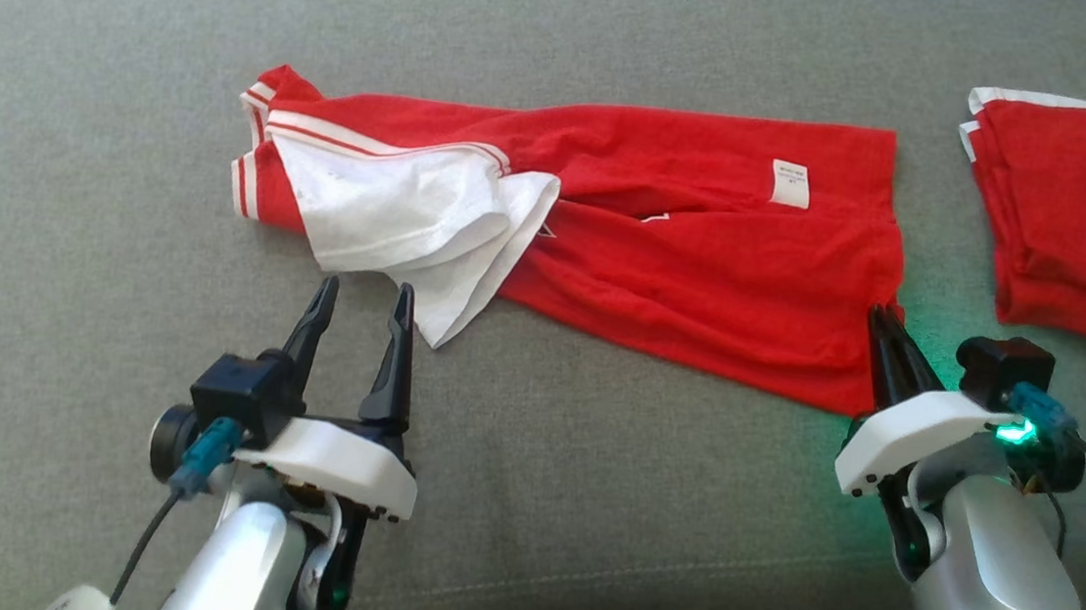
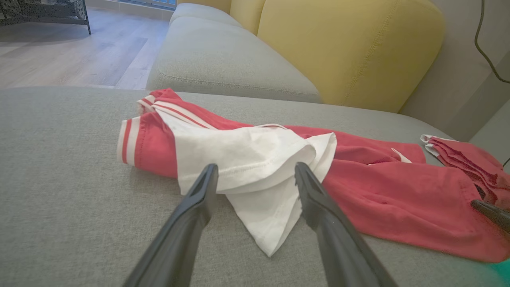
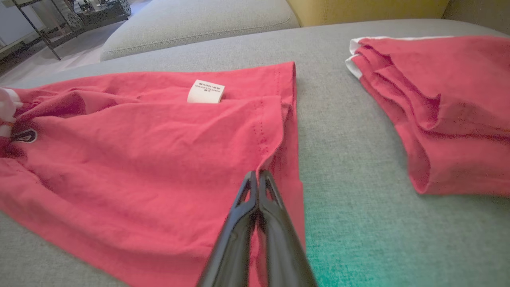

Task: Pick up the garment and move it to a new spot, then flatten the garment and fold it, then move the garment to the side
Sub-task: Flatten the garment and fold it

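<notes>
- The garment (image 1: pixel 666 247) lies on the grey sofa cushion (image 1: pixel 70 205), its long axis running from the left pincer (image 1: pixel 366 288) across to the right pincer (image 1: pixel 884 315).
- The right pincer is clenched on the hem corner (image 3: pixel 275 155) at its tips; how many layers it holds is hard to tell.
- The left pincer stands released, with the white flap (image 1: pixel 413 215) just ahead of its fingertips.
- A folded red pile (image 1: pixel 1082 215) lies apart, off the right pincer's outer side.

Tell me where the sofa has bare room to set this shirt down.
Widest bare patch: cushion left of the shirt. Also the front strip between left pincer and right pincer. Crowded right: narrow gap to the folded shirt, where the right pincer grips the hem.
</notes>
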`<state>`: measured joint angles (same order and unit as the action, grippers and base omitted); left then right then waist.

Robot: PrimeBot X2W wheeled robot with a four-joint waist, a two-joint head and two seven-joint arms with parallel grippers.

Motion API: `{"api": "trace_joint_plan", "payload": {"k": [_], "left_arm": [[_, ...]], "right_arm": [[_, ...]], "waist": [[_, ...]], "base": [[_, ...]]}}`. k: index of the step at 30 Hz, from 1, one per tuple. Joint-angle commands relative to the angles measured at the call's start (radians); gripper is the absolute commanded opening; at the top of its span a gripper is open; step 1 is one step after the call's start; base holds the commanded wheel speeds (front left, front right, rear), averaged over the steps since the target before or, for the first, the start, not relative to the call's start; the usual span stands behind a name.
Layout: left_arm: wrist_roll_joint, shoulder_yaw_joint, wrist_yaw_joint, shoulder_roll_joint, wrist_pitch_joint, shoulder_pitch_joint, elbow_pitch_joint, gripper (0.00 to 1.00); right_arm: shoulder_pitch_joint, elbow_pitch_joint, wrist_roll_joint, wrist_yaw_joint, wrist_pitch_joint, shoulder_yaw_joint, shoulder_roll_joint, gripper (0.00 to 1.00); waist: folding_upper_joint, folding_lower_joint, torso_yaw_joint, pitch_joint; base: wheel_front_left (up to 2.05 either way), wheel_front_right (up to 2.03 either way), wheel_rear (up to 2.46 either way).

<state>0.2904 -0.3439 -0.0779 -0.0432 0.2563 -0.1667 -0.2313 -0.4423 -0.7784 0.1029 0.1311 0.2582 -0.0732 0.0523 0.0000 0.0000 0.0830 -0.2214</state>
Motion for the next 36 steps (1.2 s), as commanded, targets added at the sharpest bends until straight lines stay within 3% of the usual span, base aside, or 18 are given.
{"api": "trace_joint_plan", "payload": {"k": [1, 7, 12, 15, 16, 20, 26, 27, 30, 31, 36], "left_arm": [[-0.01, 0.028, 0.005, -0.007, 0.006, -0.026, 0.029, 1.0], [-0.015, 0.025, 0.003, -0.007, 0.006, -0.018, 0.032, 1.0], [-0.019, 0.023, 0.004, -0.007, 0.006, -0.012, 0.034, 1.0], [-0.021, 0.023, 0.004, -0.007, 0.006, -0.012, 0.036, 1.0], [-0.022, 0.023, 0.005, -0.007, 0.006, -0.012, 0.036, 1.0], [-0.028, 0.027, 0.007, -0.007, 0.006, -0.01, 0.034, 1.0], [-0.035, 0.024, 0.01, -0.007, 0.006, -0.006, 0.029, 1.0], [-0.035, 0.022, 0.009, -0.007, 0.006, -0.005, 0.029, 1.0], [-0.033, 0.018, 0.008, -0.007, 0.006, -0.005, 0.028, 1.0], [-0.032, 0.016, 0.008, -0.007, 0.006, -0.005, 0.028, 1.0], [-0.026, 0.014, 0.002, -0.007, 0.006, -0.003, 0.028, 1.0]], "right_arm": [[-0.016, 0.036, -0.015, 0.0, 0.004, 0.02, -0.002, 0.0], [-0.003, 0.15, 0.03, 0.0, 0.004, 0.069, -0.002, 0.0], [0.025, 0.125, 0.078, 0.0, 0.004, 0.079, -0.002, 0.0], [0.046, 0.091, 0.121, 0.0, 0.004, 0.085, -0.002, 0.7], [0.054, 0.081, 0.137, 0.0, 0.004, 0.088, -0.002, 0.84], [0.082, 0.052, 0.175, 0.0, 0.004, 0.095, -0.002, 1.0], [0.096, 0.041, 0.213, 0.0, 0.004, 0.112, -0.002, 0.97], [0.097, 0.042, 0.218, 0.0, 0.004, 0.115, -0.002, 0.85], [0.1, 0.043, 0.224, 0.0, 0.004, 0.121, -0.002, 0.32], [0.1, 0.043, 0.224, 0.0, 0.004, 0.121, -0.002, 0.0], [0.102, 0.039, 0.226, 0.0, 0.004, 0.115, -0.002, 0.0]], "waist": [[0.0, 0.0, 0.0, 0.008], [0.0, 0.0, 0.001, 0.022], [0.0, 0.0, 0.001, 0.024], [0.0, 0.0, 0.001, 0.018], [0.0, 0.0, 0.001, 0.016], [0.0, 0.0, 0.007, 0.012], [0.0, 0.0, 0.022, 0.021], [0.0, 0.0, 0.024, 0.023], [0.0, 0.0, 0.025, 0.027], [0.0, 0.0, 0.024, 0.028], [0.0, 0.0, 0.013, 0.03]], "base": [[0.0, 0.0, 0.0], [0.0, 0.0, 0.0], [0.0, 0.0, 0.0], [0.0, 0.0, 0.0], [0.0, 0.0, 0.0], [0.0, 0.0, 0.0], [0.0, 0.0, 0.0], [0.0, 0.0, 0.0], [0.0, 0.0, 0.0], [0.0, 0.0, 0.0], [0.0, 0.0, 0.0]]}}
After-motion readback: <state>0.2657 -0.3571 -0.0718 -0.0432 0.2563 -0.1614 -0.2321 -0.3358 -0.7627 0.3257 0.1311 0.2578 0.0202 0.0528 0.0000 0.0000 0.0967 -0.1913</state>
